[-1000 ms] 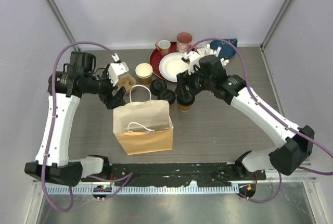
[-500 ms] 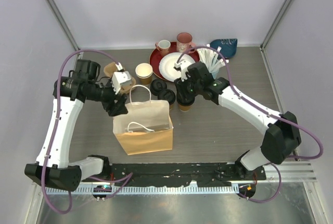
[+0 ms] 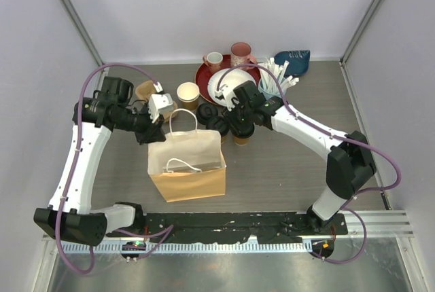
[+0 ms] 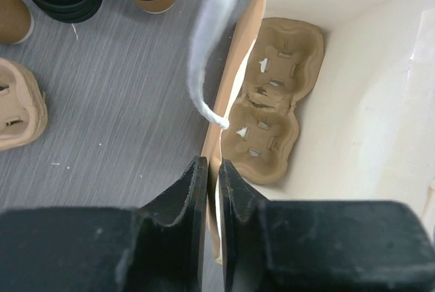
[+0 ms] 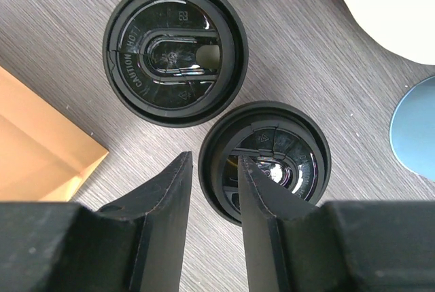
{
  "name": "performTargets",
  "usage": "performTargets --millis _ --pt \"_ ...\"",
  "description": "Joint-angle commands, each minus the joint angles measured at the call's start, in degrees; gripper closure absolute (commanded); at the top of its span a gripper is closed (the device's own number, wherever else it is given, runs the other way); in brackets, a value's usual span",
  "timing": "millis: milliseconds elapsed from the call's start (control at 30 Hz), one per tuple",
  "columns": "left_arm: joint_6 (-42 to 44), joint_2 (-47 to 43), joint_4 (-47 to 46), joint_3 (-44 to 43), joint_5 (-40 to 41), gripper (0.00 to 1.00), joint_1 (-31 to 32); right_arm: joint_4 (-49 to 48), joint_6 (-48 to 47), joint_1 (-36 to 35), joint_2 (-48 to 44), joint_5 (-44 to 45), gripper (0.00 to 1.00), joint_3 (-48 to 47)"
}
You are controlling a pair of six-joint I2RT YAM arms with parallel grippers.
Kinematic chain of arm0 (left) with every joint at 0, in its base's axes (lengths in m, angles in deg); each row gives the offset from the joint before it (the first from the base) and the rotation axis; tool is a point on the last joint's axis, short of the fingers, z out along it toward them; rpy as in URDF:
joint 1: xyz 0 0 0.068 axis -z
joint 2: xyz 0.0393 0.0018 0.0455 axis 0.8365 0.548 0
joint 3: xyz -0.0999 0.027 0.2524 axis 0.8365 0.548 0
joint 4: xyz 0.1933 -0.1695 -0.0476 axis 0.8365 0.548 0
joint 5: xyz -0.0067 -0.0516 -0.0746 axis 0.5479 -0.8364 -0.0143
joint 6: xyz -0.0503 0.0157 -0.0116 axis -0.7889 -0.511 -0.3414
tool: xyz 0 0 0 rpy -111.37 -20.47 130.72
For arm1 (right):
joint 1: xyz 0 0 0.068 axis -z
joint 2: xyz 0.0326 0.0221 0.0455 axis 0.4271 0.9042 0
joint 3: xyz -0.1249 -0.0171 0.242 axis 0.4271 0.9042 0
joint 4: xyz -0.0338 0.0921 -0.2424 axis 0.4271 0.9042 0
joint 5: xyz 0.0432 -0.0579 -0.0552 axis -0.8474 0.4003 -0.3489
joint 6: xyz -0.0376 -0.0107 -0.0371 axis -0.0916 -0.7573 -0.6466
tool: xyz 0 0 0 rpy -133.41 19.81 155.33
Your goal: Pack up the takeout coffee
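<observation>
**Right arm on the rightmost cup, left arm holding the bag's rim**

The takeout coffee stands mid-table as three lidded cups (image 3: pixel 219 126) in a tight cluster, all upright with their long axes vertical. An unlidded cup (image 3: pixel 188 93) sits just far-left of them. The rightmost cup (image 5: pixel 272 159) lies directly beneath the right gripper (image 5: pixel 212 163), which points down at it at a slant. Its jaws are drawn in to a narrow gap, far narrower than the lid. One finger is outside the lid's edge and the other over the lid itself. Whether they actually pinch that edge cannot be told.

The paper bag (image 3: pixel 187 183) stands upright just near-left of the cluster, mouth up. A cup carrier (image 4: pixel 268 102) lies on its floor. The left gripper (image 4: pixel 212 166) has its fingers almost together, with the bag's far rim between them, apparently holding the mouth open.

The right arm is clearly the closer one to the coffee. The coming move likely turns on carrying the cup up, then near and left, over the bag's far rim and down toward the carrier. A hold on the lid's edge alone could slip or pop the lid.
</observation>
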Motion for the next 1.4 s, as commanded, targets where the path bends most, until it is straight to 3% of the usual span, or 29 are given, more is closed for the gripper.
performTargets --millis 0,200,533,900,1367 --pt "1.34 -0.76 17.65 -0.10 -2.29 0.87 0.25 1.27 -2.87 -0.08 0.62 1.36 0.62 -2.46" --pt "1.61 -0.50 17.65 -0.27 -3.17 1.00 0.34 1.80 -4.02 -0.17 1.94 2.33 0.63 -3.51" --pt "0.47 -0.67 17.65 -1.24 -3.61 1.00 0.52 1.02 -6.39 -0.17 2.64 2.51 0.69 -1.84" --pt "0.11 -0.76 17.65 -1.77 -2.65 1.00 0.52 2.33 -7.01 -0.17 0.72 1.90 0.99 -1.66" --pt "-6.65 -5.68 9.21 -2.39 1.84 1.00 1.04 14.98 -0.77 -0.26 -10.18 0.41 0.99 -10.01"
